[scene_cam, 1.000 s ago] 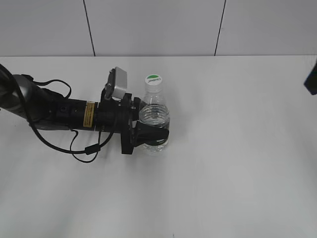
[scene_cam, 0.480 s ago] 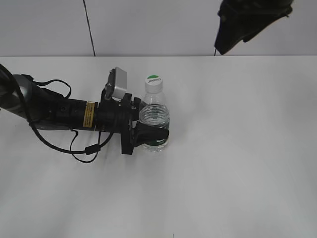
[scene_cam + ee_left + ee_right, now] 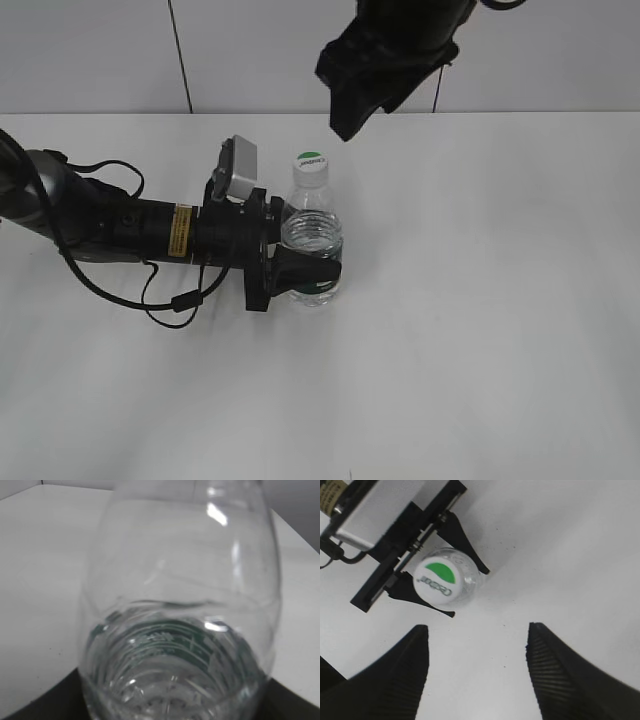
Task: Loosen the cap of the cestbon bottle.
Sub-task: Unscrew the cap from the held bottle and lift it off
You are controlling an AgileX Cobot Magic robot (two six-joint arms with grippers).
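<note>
While my left claw (image 3: 305, 272) is clamping the upright clear plastic bottle (image 3: 311, 240) on the white table (image 3: 480, 300), my right claw (image 3: 477, 672), jaws spread, is now hovering above its white-and-green screw cap (image 3: 438, 578), nearer than before.

We see our right gripper (image 3: 345, 125) has swung in from the far right edge to hang above-right of the cap (image 3: 311, 161).
</note>
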